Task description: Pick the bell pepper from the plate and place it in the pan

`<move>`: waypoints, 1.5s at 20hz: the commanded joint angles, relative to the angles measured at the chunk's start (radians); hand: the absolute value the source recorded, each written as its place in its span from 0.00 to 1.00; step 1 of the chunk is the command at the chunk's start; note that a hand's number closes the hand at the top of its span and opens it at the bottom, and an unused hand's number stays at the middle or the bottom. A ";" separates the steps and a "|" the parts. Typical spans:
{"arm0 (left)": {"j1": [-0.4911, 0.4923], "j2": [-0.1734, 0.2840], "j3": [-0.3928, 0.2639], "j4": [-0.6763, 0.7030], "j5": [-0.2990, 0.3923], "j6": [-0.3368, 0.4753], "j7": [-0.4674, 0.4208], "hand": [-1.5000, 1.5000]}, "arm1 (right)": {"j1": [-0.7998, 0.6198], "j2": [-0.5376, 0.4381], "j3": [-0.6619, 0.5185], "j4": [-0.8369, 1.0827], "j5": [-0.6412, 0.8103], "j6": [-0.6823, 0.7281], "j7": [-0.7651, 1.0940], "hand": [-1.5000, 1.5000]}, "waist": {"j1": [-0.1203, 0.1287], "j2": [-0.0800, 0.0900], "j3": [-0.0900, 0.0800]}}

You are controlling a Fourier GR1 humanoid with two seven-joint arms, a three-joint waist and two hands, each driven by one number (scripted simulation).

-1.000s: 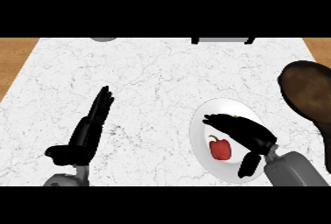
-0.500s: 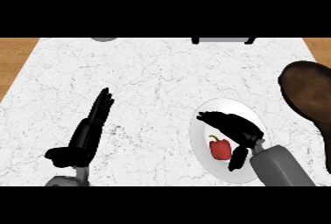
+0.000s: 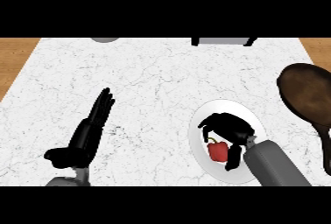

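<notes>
- the right hand [image 3: 227,127] is hovering over the white plate [image 3: 210,110], its fingers curling downward and its thumb hanging beside the red bell pepper [image 3: 218,151].
- the bell pepper is lying on the plate just below the right hand's palm and to the left of its thumb; the fingers are arching above and around it, but it cannot be told whether they are touching it, so the hand is reading as clenched-over rather than plainly grasping.
- the pepper's green stem is pointing up toward the curled fingers.
- the plate is sitting on the white marble counter [image 3: 155,74], directly under the right hand and extending past it on every side.
- the dark brown pan [image 3: 310,94] is lying to the right of the right hand and somewhat farther from the robot, apart from the plate, with its handle running down the view's right edge.
- the left hand [image 3: 87,131] is resting well to the left of the plate, released, its fingers straight and pointing away from the robot, holding nothing.
- the right grey forearm is coming in from the lower right, covering the plate's lower right rim.
</notes>
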 commanded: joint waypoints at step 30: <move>-0.024 -0.030 0.020 0.033 -0.021 -0.010 -0.018 0.50 | -0.307 0.205 -0.544 -0.050 0.357 -0.682 1.143 1.00 | 0.004 0.016 0.010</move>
